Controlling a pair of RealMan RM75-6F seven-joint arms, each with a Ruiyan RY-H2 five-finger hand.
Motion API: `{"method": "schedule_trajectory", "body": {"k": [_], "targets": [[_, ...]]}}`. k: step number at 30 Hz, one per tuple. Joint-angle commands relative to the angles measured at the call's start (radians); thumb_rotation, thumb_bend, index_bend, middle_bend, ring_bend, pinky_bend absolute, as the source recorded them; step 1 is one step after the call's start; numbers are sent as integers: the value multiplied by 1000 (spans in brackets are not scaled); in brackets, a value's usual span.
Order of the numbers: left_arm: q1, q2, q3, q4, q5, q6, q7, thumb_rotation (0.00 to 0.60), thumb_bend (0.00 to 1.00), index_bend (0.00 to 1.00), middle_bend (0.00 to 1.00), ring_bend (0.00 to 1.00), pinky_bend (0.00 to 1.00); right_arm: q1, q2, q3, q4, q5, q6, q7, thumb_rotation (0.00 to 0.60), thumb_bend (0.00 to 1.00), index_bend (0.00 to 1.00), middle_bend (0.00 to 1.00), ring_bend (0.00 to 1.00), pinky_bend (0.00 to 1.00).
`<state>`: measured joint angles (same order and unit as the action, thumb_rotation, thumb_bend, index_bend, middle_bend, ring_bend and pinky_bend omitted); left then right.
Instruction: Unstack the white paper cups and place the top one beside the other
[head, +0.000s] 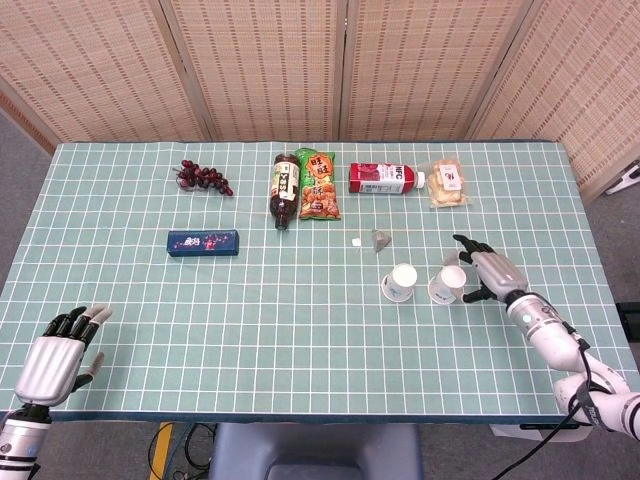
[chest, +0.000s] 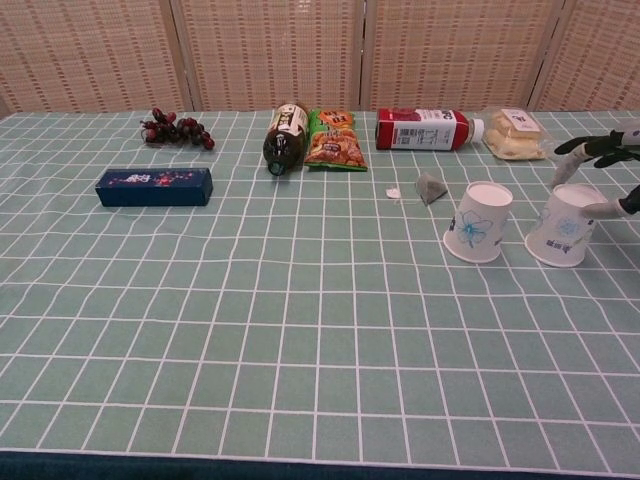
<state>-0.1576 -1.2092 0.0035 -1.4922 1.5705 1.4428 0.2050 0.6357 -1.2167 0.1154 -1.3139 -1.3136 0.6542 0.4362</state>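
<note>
Two white paper cups with a blue flower print stand upside down, side by side, right of the table's middle. The left cup (head: 401, 282) (chest: 479, 221) stands free. My right hand (head: 492, 274) (chest: 606, 176) has opened to let go of the right cup (head: 447, 284) (chest: 563, 224): its thumb is against the cup's side and its other fingers are behind the cup. That cup leans slightly and its rim is down at the table. My left hand (head: 55, 355) rests at the near left edge, holding nothing, far from both cups.
Along the far side lie grapes (head: 203, 177), a dark bottle (head: 285, 189), a snack bag (head: 319, 186), a red-labelled bottle (head: 385, 179) and a bag of biscuits (head: 446, 183). A blue box (head: 203, 243) lies at the left. A tea bag (head: 380, 238) lies just behind the cups.
</note>
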Motion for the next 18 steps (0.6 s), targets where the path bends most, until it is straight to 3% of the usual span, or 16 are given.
{"method": "schedule_trajectory", "body": {"k": [1,9,13,18], "targets": [[1,1,0,-1,2,3,-1,600,401,201,190,151,190,0,13,-2,-10,-18,2,26,600,289,54,0,0,0],[3,0,-1,-1,4,9,0,600,401,201,190,151,190,-27,152,5,-175,-52,75,16,600,276,0,0,0,0],[4,-1,-3,-1,2,10,5,600,401,202,190,151,190,-81,244,-4,-303,-78,178,-39,600,267,0,0,0,0],[2,-3,-7,1,-6,5,8,600,401,201,190,151,190,-186,290,-47,-389,-135,351,-144,600,267,0,0,0,0]]}}
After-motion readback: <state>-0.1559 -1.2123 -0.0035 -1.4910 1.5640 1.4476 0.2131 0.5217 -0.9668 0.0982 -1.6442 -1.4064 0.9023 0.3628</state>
